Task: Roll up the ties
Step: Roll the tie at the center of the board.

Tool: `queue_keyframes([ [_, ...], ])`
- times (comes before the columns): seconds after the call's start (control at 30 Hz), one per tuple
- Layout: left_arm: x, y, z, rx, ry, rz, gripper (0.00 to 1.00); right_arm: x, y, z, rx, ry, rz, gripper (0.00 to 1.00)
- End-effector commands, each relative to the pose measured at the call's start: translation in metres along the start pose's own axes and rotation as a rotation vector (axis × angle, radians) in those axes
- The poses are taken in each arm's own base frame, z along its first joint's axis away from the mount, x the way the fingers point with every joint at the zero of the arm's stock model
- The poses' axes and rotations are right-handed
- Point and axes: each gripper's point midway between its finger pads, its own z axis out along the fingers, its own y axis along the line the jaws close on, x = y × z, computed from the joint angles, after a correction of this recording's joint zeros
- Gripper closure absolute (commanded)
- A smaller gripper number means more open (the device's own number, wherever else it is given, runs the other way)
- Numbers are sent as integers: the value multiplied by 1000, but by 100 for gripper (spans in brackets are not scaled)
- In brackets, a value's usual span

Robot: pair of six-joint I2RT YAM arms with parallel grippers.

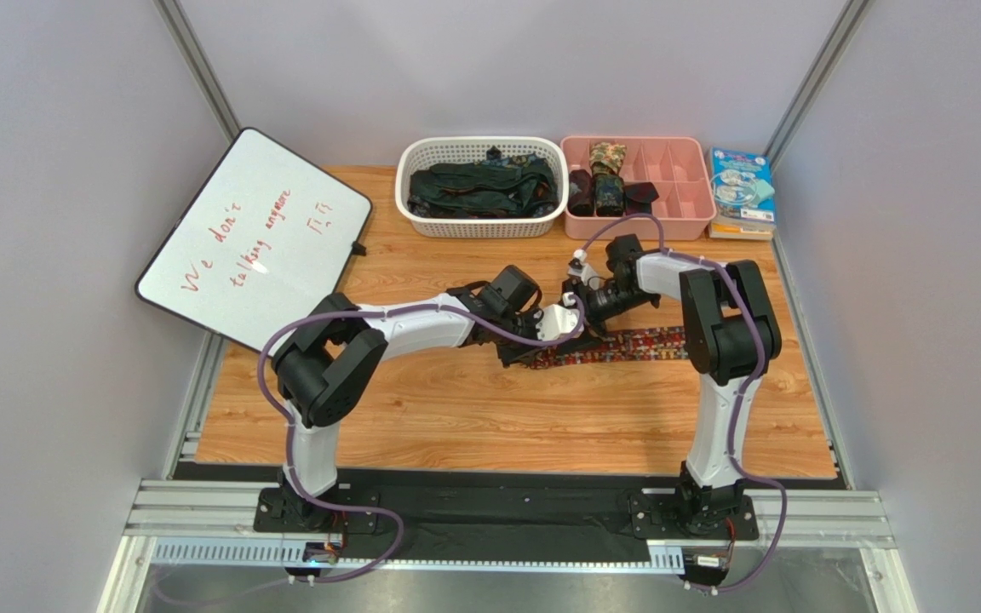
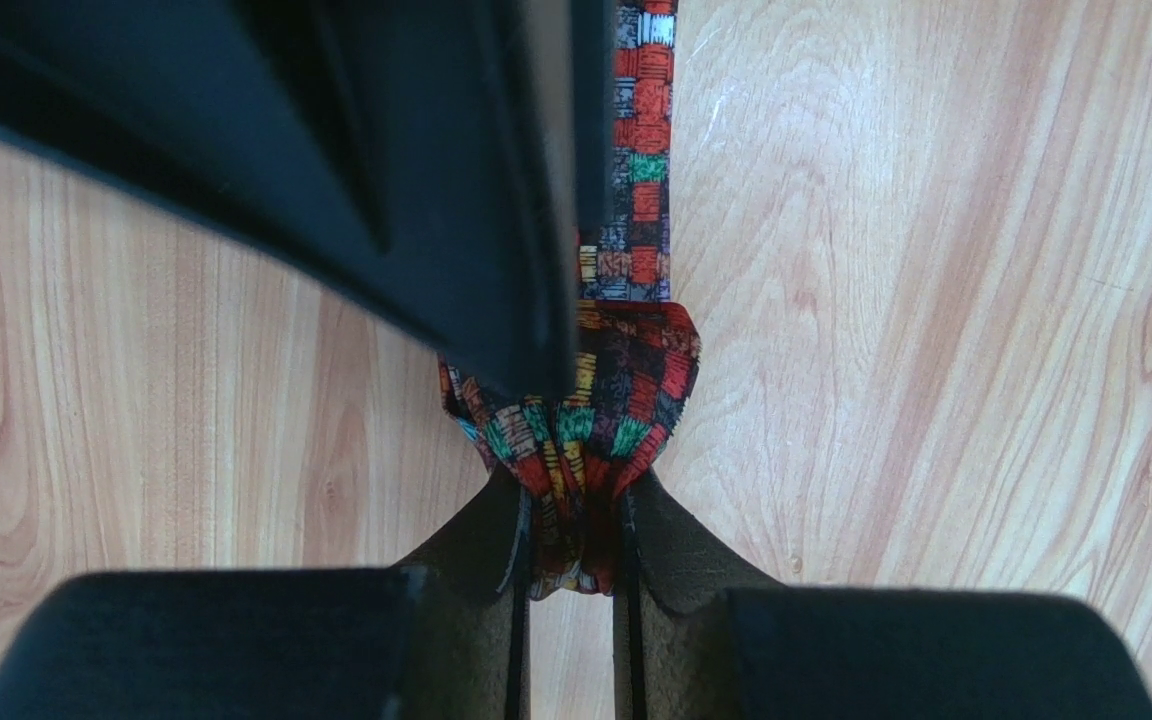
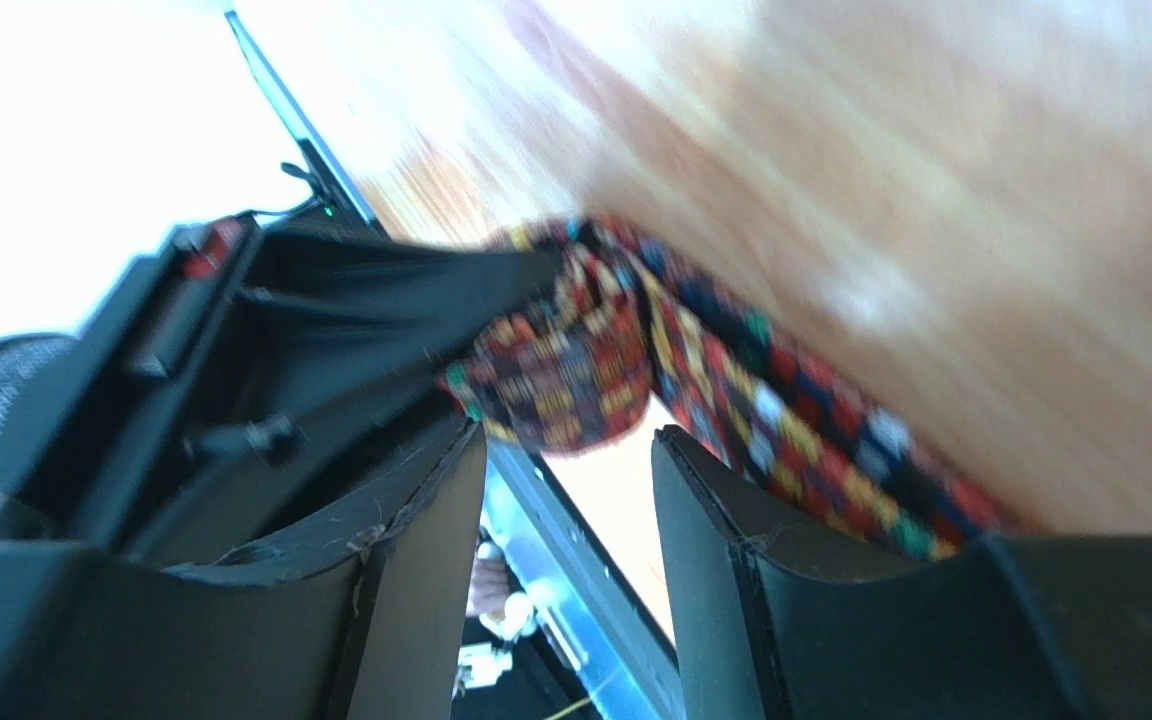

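The patterned red-orange-yellow-green tie (image 1: 630, 342) lies stretched along the wooden table (image 1: 457, 409). My left gripper (image 1: 557, 330) is shut on its bunched, folded end (image 2: 582, 435), with the fabric squeezed between both fingers (image 2: 485, 563). The rest of the tie runs away over the wood (image 2: 642, 135). My right gripper (image 1: 589, 302) sits just above and beside it, and its dark body (image 2: 387, 150) fills the upper left wrist view. In the right wrist view my right gripper (image 3: 567, 458) is open, with the tie's folded end (image 3: 567, 368) just beyond its tips.
A white basket (image 1: 425, 220) at the back holds dark ties (image 1: 480, 185). A pink tray (image 1: 681, 166) beside it holds rolled ties, one of them camouflage (image 1: 607, 157). A whiteboard (image 1: 253, 236) leans at the left. Books (image 1: 743, 192) lie at the back right.
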Motion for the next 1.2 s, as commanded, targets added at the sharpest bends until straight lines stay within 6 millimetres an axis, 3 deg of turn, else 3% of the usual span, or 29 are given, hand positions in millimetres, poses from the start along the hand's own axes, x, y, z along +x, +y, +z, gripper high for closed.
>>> queue_keyframes([
  [0.0,46,-16,7,53,179,-31,95,-22,11,13,-72,-46,-36,49],
  [0.1,45,-15,9,56,180,-32,94,-21,4,23,-62,-27,-25,55],
  [0.23,39,-13,12,57,152,-60,90,-12,-13,29,-29,9,10,72],
  [0.3,37,-16,13,70,138,-89,89,-9,-16,28,-22,16,2,75],
  [0.37,35,-15,16,65,117,-104,89,-6,-16,27,-18,23,6,88],
  [0.4,31,-15,16,68,99,-109,89,-5,-15,26,-18,22,-1,100],
  [0.43,31,-16,16,71,95,-110,89,-6,-16,25,-12,20,1,100],
  [0.5,26,-16,15,70,73,-123,78,-8,-15,24,-13,14,6,100],
  [0.53,31,-18,14,69,68,-141,70,-10,-16,22,-4,8,6,100],
  [0.57,28,-17,11,62,39,-156,50,-11,-18,22,1,9,8,100],
  [0.6,6,-7,1,46,-79,-184,42,-11,-19,22,4,8,4,100],
  [0.63,21,-13,-1,54,-98,-218,35,-11,-21,22,9,11,-4,100],
  [0.67,16,-10,-5,43,-154,-232,23,-11,-22,22,13,13,-10,100],
  [0.7,-5,3,-14,4,-274,-211,19,-11,-25,23,22,14,-9,100],
  [0.73,6,-3,-13,5,-281,-251,17,-11,-27,23,27,17,-23,100],
  [0.77,5,-2,-13,-6,-310,-259,15,-12,-27,23,32,15,-31,100],
  [0.8,-9,8,-18,-39,-396,-239,15,-13,-31,23,42,14,-34,100],
  [0.83,-3,1,-16,-29,-415,-273,15,-13,-32,24,47,18,-38,100],
  [0.9,-19,3,-19,-38,-526,-229,8,-16,-38,26,69,18,-50,100],
  [0.93,-18,-1,-16,-29,-538,-248,2,-18,-41,26,76,16,-53,100],
  [1.17,-15,3,9,-46,-564,-153,6,-23,-48,29,107,15,-44,100],
])
